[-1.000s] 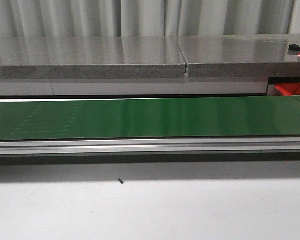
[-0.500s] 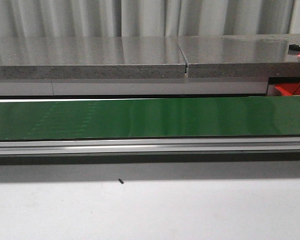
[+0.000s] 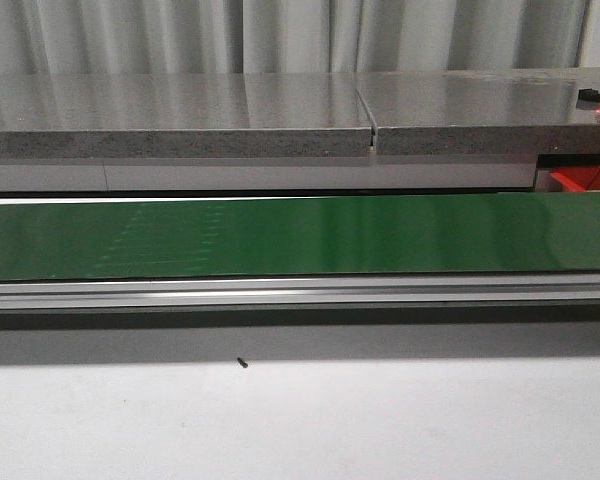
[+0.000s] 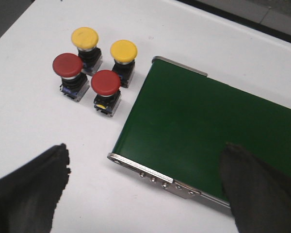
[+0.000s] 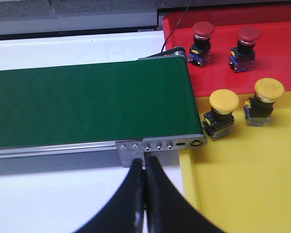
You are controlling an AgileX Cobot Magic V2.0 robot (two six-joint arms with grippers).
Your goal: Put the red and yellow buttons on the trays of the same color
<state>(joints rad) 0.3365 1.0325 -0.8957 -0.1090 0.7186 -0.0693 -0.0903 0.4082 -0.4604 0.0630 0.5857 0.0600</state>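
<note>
Grey curtains (image 3: 280, 35) hang behind a white bench (image 3: 300, 420) crossed by a long green conveyor belt (image 3: 300, 237), with no arm visible in the front view. At the belt's left end, the left wrist view shows four buttons standing close together on the bench: a red button (image 4: 68, 65), a yellow button (image 4: 85, 37), a second red button (image 4: 105, 82) and a second yellow button (image 4: 123, 50), while the left tool (image 4: 145, 184) hovers with its fingers (image 4: 29, 189) spread wide apart, holding nothing. At the right end, the right tool (image 5: 144, 194) has its fingertips pressed together and empty; beyond it two red buttons (image 5: 202, 30) stand on the red tray (image 5: 276, 58) and two yellow buttons (image 5: 224, 102) on the yellow tray (image 5: 242, 184).
</note>
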